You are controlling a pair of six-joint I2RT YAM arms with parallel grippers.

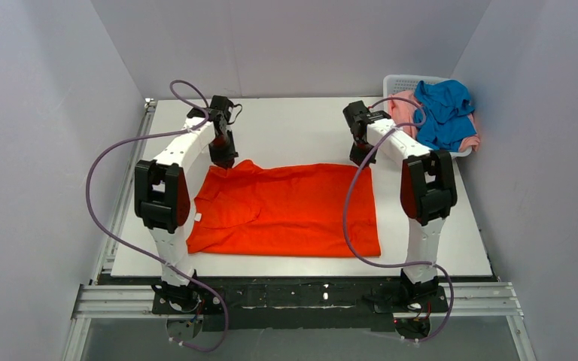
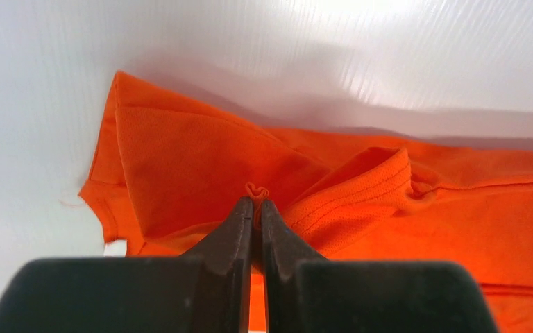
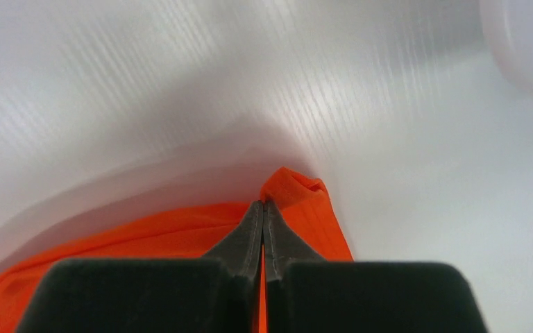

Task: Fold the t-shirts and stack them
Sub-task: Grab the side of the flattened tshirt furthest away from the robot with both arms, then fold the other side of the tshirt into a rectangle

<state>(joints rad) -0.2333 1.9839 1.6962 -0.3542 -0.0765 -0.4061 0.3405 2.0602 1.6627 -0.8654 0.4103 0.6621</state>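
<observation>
Orange-red t-shirt (image 1: 286,210) spread flat on white bench (image 1: 293,124), pinched at both far corners.
Left claw (image 2: 257,205) closed tight on a fold at the t-shirt's far left corner; right claw (image 3: 264,205) closed tight on its far right corner. Beyond the t-shirt's right side, white basket (image 1: 399,81), partly hidden by the right arm, holding blue t-shirt (image 1: 444,109) over mostly covered pink t-shirt (image 1: 405,113).

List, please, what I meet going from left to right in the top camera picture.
In order: left gripper, right gripper, blue t-shirt. The orange t-shirt spans both grippers and the pink t-shirt shows on both sides of the blue one, so both are left out.
</observation>
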